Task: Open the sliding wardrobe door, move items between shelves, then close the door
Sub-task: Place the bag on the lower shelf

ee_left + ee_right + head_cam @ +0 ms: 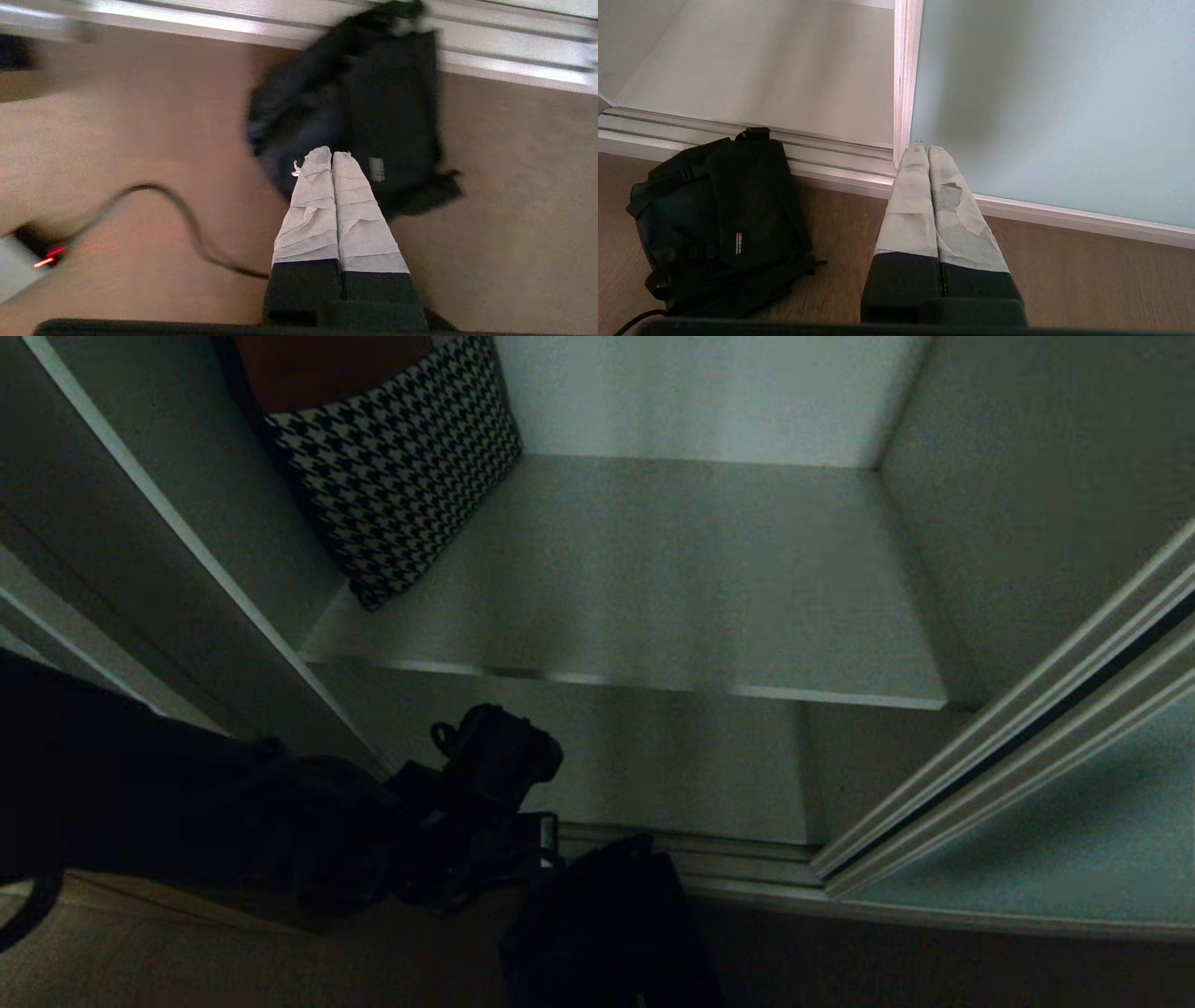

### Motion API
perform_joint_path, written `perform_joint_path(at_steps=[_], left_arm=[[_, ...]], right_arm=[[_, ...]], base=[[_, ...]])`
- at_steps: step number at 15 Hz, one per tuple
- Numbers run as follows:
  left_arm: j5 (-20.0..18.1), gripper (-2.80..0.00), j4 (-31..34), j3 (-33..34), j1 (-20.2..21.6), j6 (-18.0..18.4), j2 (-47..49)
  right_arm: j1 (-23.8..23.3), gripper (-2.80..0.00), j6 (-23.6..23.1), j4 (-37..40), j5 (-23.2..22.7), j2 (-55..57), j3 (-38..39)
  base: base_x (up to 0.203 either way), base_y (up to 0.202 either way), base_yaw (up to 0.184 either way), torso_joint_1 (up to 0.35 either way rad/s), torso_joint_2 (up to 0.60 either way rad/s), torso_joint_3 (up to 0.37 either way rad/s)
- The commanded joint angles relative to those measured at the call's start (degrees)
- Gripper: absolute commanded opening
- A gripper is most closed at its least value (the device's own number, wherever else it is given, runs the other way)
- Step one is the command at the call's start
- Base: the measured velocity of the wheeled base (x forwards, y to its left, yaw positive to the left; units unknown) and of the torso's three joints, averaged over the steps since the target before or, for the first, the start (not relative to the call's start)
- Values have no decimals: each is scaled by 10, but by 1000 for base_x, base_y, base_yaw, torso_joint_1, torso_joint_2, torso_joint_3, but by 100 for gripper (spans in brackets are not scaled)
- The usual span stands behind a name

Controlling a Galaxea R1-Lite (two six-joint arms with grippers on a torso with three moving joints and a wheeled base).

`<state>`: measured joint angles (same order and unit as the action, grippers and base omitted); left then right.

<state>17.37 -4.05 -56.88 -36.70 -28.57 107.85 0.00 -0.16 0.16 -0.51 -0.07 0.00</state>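
The black bag [387, 102] lies on the wooden floor against the wardrobe's bottom track [490, 51]; it also shows in the head view [607, 933] and the right wrist view [724, 219], with its small white tag [737, 243]. My left gripper [331, 155] hangs above the bag, shut with nothing between its taped fingers. My left arm [280, 821] reaches in from the lower left. The sliding wardrobe door [1074, 831] stands pushed to the right, leaving the wardrobe open. The pale shelf [653, 597] is bare apart from a cushion. My right gripper [927, 148] is parked, shut, near the door's frame [903, 84].
A black-and-white houndstooth cushion [401, 457] leans in the shelf's back left corner. A dark cable [177, 210] runs across the floor to a small box with a red light [44, 259]. The wardrobe's left side panel [187, 551] stands close to my left arm.
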Motion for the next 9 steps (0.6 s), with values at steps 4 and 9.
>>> perform_joint_path(at_steps=[4,9], left_arm=[[-94,-280,-30,-3,14,39,68],[-89,-280,-85,23,12,44,36]], right_arm=[[0,-280,0,0,0,1,0],[0,-280,0,0,0,1,0]], base=[[0,0,0,0,0,0],[0,0,0,0,0,0]])
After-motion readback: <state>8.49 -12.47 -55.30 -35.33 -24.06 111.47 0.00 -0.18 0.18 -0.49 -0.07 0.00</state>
